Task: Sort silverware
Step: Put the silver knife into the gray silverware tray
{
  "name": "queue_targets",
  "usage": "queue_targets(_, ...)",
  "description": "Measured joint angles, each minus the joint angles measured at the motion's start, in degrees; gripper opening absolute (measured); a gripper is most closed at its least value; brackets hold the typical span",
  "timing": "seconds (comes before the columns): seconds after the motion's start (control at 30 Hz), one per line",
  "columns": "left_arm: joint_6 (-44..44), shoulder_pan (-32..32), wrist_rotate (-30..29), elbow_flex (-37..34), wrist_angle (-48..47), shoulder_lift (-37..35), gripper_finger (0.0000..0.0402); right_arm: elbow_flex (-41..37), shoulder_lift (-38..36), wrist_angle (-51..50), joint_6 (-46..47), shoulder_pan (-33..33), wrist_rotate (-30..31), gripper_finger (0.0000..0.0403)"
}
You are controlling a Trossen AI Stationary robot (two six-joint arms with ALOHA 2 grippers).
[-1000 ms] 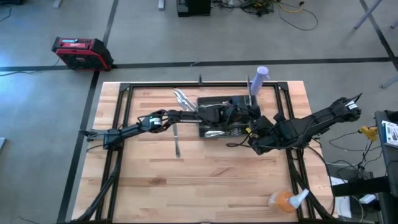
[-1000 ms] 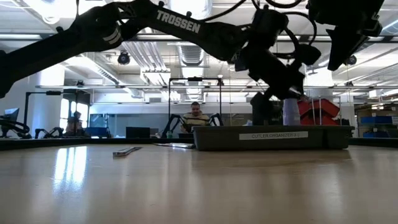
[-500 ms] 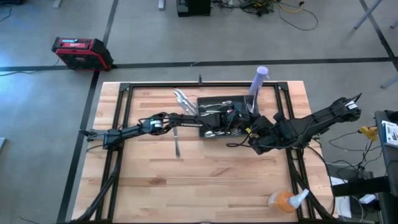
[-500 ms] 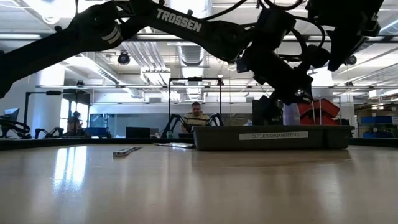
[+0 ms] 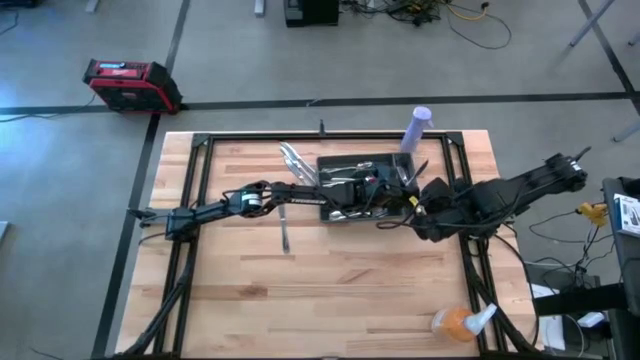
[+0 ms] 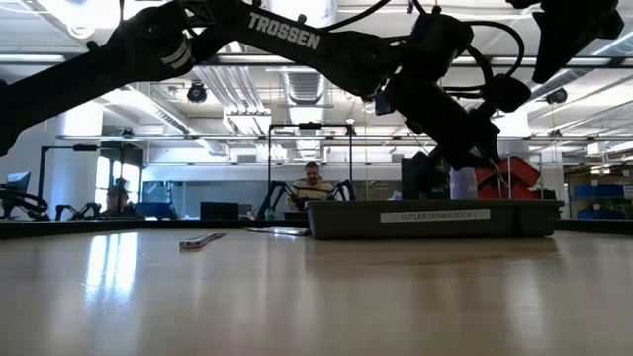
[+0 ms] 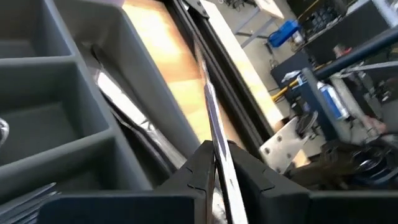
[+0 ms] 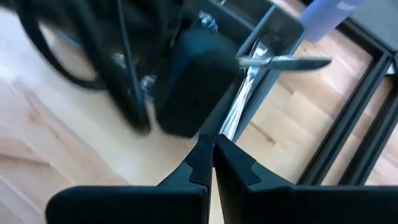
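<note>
Table: light butcher-block wooden table (image 5: pixel 330 290) w/ black frame rails, grey concrete floor around it.
Tray: dark grey compartmented plastic tray (image 5: pixel 345 163) at table's far-centre; low view shows its front wall w/ a label (image 6: pixel 432 216).
Left arm: dark, reaches across from table's left to over the tray.
Right arm: dark, comes in from table's right edge, wrist just right of the tray.
Left gripper (image 7: pixel 216 163): over tray's right side, fingers pinched on a slim shiny silver knife (image 7: pixel 211 115), which juts out past the tray's right wall.
Right gripper (image 8: pixel 212 148): beside tray's right end, fingers pressed together, nothing betw them.
Silverware in tray: several shiny pcs lying in compartments (image 5: pixel 347 211); one long pc in the end slot (image 7: pixel 127 109).
Silverware on table: loose cluster just left of the tray's far corner (image 5: pixel 293 157); single slim pc nearer front-left of tray (image 5: pixel 284 231).
Other: lavender cylindrical cup (image 5: pixel 416 128) at far-right of tray; orange spray bottle (image 5: pixel 460 321) near table's front-right corner; red jobsite radio on floor.
</note>
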Motion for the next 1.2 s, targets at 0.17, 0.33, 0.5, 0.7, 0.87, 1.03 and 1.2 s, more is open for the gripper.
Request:
queue_targets(0.17,4.81,-0.76,0.13,-0.02,-2.72,-0.41,0.0007,-1.60,-0.08,-1.00,-3.28,-0.02,-3.05,0.0000)
queue_targets(0.33,10.79,-2.14,-0.17,-0.11,-6.47,-1.76,0.0006,-2.23,-0.04,-3.17,-2.86,0.37,-4.40,0.0000)
queue_targets(0.5,14.62,-3.04,-1.71,-0.21,-9.50,-2.43,0.0005,-2.17,-0.92,-6.79,-2.48,0.37,-4.28,0.0000)
queue_targets(0.7,16.92,-4.26,-4.84,-5.12,-13.45,-4.28,0.0005,-2.08,-4.50,-6.51,-5.57,0.48,-3.19,0.0000)
queue_targets(0.87,17.38,-4.30,-5.75,-19.02,-6.25,-10.18,0.0004,-1.82,-7.40,-5.27,-8.87,0.48,-1.20,0.0000)
queue_targets(1.03,21.14,-4.26,-7.25,-39.30,13.04,-21.65,0.0004,-1.99,-8.59,-0.65,-12.13,0.48,-0.45,0.0000)
queue_targets(1.2,21.48,-4.39,-6.26,-52.52,26.64,-30.60,0.0004,-2.30,-7.27,4.40,-13.00,0.33,2.13,0.0000)
